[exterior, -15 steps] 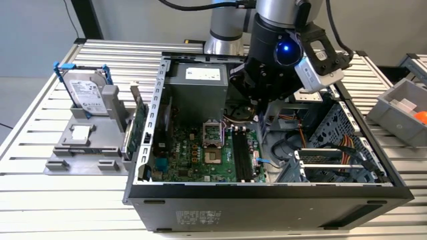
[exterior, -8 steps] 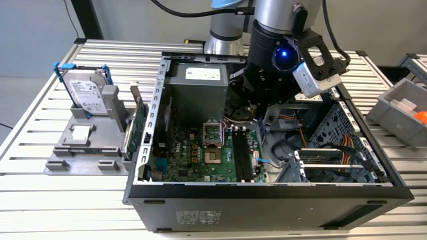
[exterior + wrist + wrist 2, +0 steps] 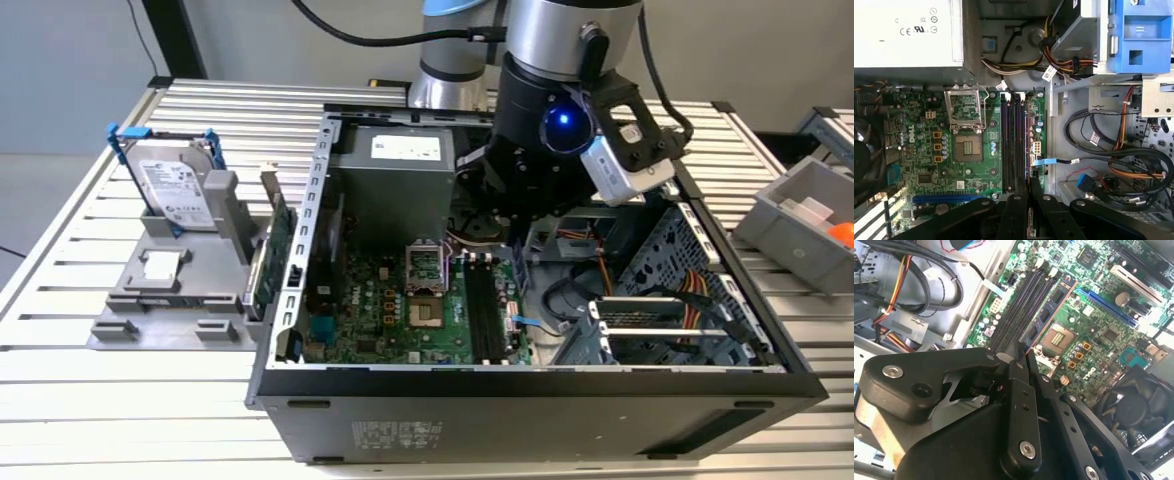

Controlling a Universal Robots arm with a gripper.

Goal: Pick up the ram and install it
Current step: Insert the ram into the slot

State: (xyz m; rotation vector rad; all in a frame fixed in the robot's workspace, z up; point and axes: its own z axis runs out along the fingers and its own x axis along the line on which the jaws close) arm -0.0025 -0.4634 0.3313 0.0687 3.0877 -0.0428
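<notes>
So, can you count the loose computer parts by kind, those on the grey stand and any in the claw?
hard drive: 1
green card: 1
ram: 1
Total: 3

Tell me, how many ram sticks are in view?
1. The ram is gripped by the tool, edge-down at the motherboard's slots inside the case. Others may be hidden.
</notes>
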